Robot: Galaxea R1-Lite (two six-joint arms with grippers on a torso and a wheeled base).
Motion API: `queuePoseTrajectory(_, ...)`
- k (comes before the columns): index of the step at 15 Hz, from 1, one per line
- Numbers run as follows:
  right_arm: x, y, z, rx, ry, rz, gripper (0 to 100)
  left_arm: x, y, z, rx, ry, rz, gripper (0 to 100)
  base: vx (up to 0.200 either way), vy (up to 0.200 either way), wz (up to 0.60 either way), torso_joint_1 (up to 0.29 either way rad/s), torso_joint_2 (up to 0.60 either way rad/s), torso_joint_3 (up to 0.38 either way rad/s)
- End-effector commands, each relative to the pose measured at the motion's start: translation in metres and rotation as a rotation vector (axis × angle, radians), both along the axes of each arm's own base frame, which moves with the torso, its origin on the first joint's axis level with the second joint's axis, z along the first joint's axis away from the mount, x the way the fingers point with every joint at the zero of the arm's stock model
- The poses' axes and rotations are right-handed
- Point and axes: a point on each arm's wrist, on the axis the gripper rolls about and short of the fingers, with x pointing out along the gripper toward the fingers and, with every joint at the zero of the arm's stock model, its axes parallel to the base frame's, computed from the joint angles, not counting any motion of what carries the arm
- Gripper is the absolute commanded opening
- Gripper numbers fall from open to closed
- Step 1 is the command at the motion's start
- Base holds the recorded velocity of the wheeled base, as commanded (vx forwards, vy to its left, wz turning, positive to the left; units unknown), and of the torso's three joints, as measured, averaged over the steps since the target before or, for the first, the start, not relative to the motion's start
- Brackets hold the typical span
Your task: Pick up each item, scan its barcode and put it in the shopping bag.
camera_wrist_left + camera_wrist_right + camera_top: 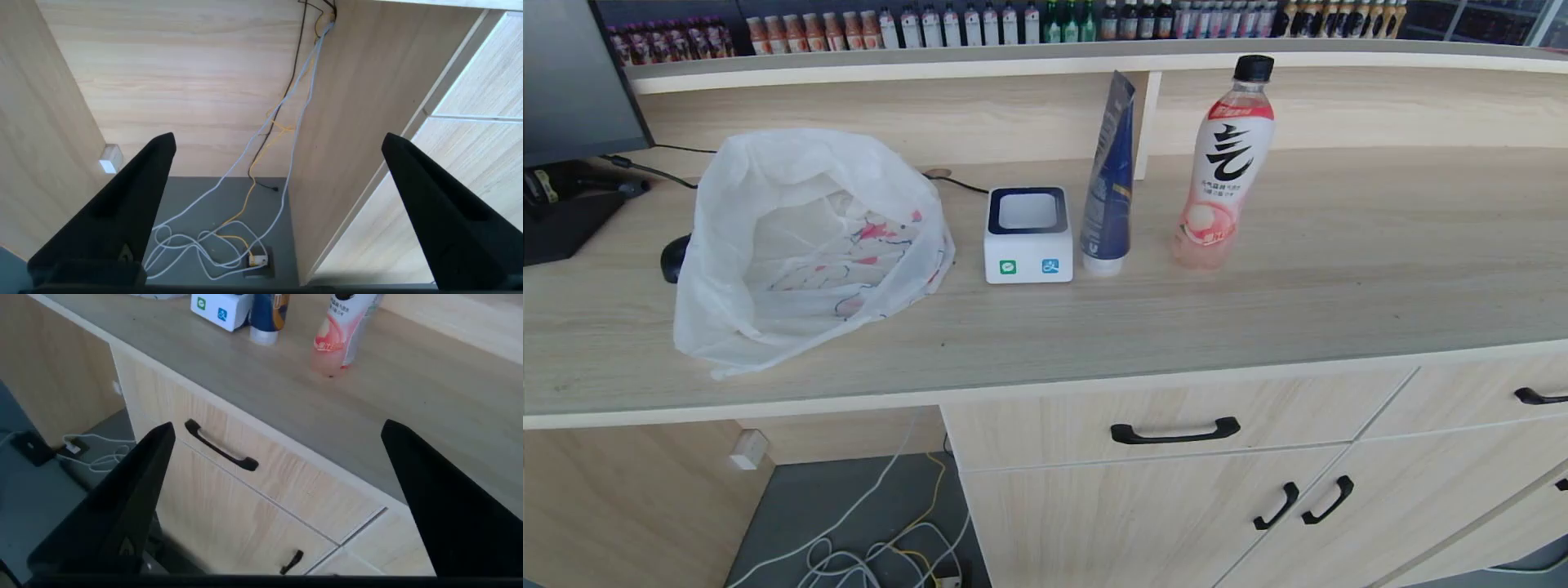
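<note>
Countertop (1339, 269) is being occupied by shopping bag (800, 245) centre-left, scanner (1027, 235), tube (1109, 188) and bottle (1225, 163) mid-frame. Cables (221, 237) are being framed by the left gripper (279, 139), a drawer handle (221, 447) by the right gripper (278, 426), both splayed, empty.

Open white shopping bag (809, 245), white scanner (1027, 237), upright blue tube (1109, 184) and pink bottle (1225, 163) stand in a row.
</note>
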Motion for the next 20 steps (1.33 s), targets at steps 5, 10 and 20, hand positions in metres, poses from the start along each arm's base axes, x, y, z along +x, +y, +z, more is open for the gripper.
queuePoseTrajectory(5, 0.040, 0.025, 0.025, -0.021, 0.046, 0.121, 100, 0.000, 0.000, 0.000, -0.001, 0.000, 0.000, 100, 0.000, 0.000, 0.00, 0.000, 0.00, 0.000)
queuePoseTrajectory(10, 0.072, 0.049, 0.041, -0.022, 0.036, 0.181, 100, 0.000, 0.000, 0.000, -0.001, 0.000, 0.000, 100, 0.000, 0.000, 0.00, 0.000, 0.00, 0.000)
queuePoseTrajectory(20, 0.138, 0.089, 0.051, 0.001, -0.017, 0.126, 100, 0.000, 0.000, 0.000, 0.001, 0.000, 0.000, 100, 0.000, 0.000, 0.00, 0.000, 0.00, 0.000)
